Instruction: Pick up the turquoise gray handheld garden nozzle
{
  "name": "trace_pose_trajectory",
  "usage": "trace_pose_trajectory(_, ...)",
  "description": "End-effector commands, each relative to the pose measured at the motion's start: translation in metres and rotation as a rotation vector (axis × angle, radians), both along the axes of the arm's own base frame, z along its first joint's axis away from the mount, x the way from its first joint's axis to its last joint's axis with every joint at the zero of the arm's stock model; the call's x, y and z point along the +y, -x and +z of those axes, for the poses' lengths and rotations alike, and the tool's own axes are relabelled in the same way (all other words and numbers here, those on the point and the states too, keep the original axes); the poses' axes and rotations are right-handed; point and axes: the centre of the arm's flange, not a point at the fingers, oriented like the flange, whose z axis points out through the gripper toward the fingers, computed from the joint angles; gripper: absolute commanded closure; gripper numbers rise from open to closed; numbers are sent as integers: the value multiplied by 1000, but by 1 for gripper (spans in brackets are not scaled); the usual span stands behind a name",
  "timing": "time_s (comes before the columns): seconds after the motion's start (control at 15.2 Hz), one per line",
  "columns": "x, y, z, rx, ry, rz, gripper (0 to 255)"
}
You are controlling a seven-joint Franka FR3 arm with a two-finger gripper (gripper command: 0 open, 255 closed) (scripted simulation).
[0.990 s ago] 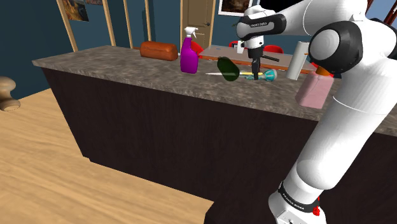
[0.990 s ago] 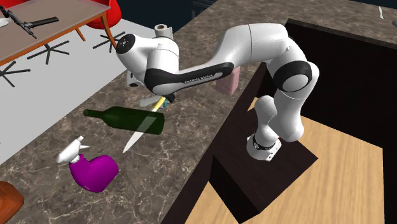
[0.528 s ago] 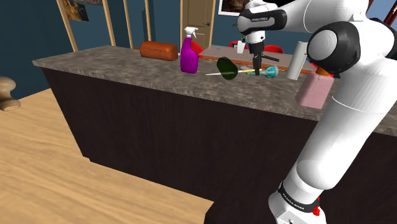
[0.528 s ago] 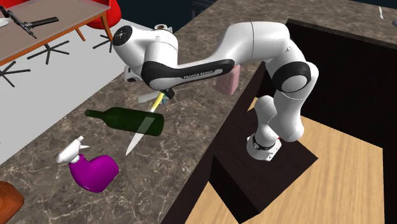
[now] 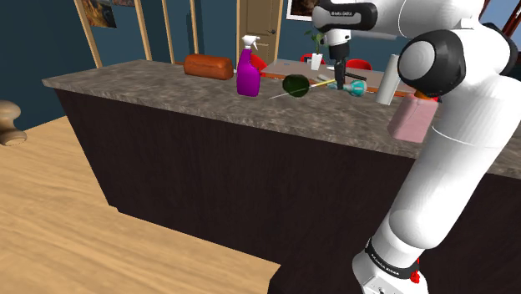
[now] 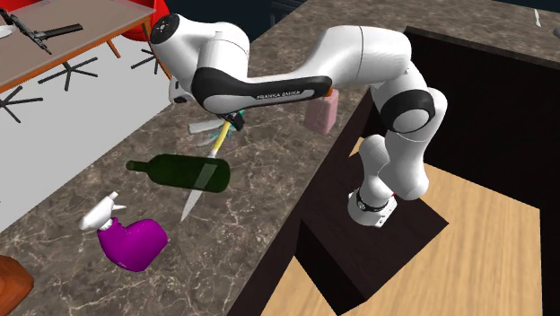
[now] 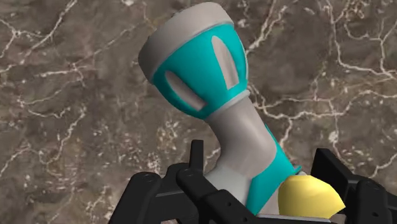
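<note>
Raised since a second ago, the turquoise-and-grey nozzle (image 7: 207, 73) hangs above the dark marbled counter (image 5: 159, 88), clamped between the black gripper (image 7: 261, 191) fingers. Along the shoulder view's left-to-right run: purple spray bottle (image 5: 249, 73), green bottle (image 5: 295, 85), nozzle. The arm (image 6: 296, 85) reads "FRANKA EMIKA". Blue walls (image 5: 46, 38) stand behind.

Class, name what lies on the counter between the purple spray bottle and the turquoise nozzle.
A dark green bottle, on its side, lies between spray bottle and nozzle; the shoulder view shows it.
</note>
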Motion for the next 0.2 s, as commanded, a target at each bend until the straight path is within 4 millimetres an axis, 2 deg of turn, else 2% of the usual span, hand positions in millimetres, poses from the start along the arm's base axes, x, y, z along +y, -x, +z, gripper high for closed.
trace_pose_trajectory(0.0,-1,0,12,0,0,0,255)
trace_pose_trajectory(0.13,0,0,13,0,0,0,255)
